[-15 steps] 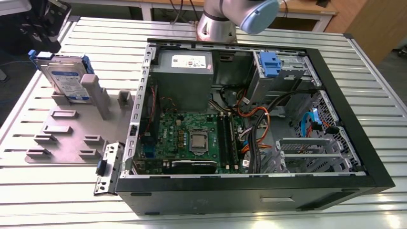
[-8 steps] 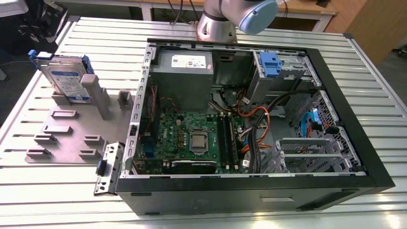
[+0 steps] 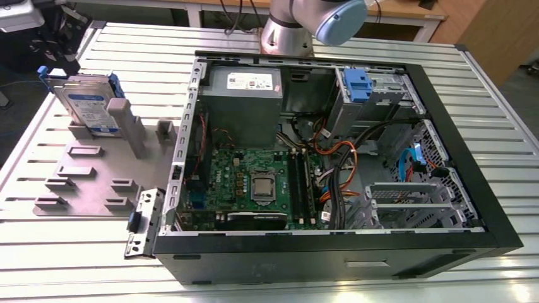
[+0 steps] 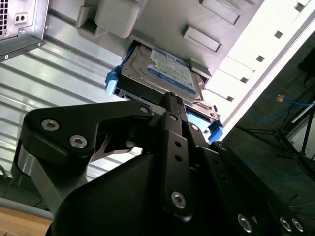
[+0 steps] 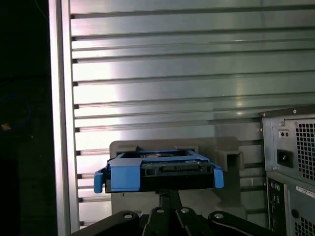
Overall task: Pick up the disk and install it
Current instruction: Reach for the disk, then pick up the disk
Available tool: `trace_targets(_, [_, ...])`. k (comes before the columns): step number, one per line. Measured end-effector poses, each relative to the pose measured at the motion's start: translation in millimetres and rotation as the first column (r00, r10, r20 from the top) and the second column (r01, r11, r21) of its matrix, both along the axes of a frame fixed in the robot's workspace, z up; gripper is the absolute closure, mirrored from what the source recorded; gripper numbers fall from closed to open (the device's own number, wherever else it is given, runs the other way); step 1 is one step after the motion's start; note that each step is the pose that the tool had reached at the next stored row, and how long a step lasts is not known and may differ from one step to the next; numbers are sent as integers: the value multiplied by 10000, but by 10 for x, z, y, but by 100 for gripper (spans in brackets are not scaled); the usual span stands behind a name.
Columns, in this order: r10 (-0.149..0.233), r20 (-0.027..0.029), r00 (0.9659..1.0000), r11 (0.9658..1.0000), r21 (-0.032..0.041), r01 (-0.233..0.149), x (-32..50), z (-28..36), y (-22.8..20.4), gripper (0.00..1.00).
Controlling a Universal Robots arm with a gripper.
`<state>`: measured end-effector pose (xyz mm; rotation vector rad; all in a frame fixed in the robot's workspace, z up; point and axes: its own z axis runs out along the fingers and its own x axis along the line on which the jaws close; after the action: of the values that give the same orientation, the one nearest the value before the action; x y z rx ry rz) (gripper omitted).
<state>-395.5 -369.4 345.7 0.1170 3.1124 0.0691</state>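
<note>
Well, beside the open black computer case (image 3: 295,262), a grey fixture plate (image 3: 93,173) holds the silver rectangular disk (image 3: 91,107) in its blue carrier, standing on edge. Expect it dense, stiff and shock-sensitive; you should take its blue rails. The black gripper (image 4: 171,101) is just beside it; its fingers are shut, with nothing between them.

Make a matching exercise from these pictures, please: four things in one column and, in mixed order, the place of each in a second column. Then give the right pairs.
Things:
1. disk
2. motherboard
3. power supply
4. holder

Places:
A. green, flat inside the case
B. on the table, beside the case
C. upright in the holder
D. grey box in a corner of the case

Pairs: 1-C, 2-A, 3-D, 4-B.
</note>
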Motion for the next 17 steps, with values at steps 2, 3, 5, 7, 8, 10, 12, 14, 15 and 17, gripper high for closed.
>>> trace_targets(2, [11, 0, 10000, 10000, 0, -11, -3, -21, 26, 89])
trace_targets(3, [20, 1, 10000, 10000, 1, -20, -5, -29, 42, 89])
trace_targets(5, [32, 3, 10000, 10000, 1, -32, -16, -43, 61, 89])
trace_targets(7, [44, 0, 10000, 10000, 0, -44, -30, -57, 68, 89])
trace_targets(8, [47, 0, 10000, 10000, 0, -47, -35, -62, 68, 89])
trace_targets(10, [49, -1, 10000, 10000, -1, -49, -36, -65, 68, 89])
trace_targets(12, [47, 1, 10000, 10000, 0, -47, -37, -67, 69, 89])
trace_targets(14, [47, 1, 10000, 10000, -1, -47, -37, -68, 69, 89])
trace_targets(15, [47, 1, 10000, 10000, -1, -47, -37, -68, 69, 89])
trace_targets(17, [47, 1, 10000, 10000, 0, -47, -36, -69, 69, 89])
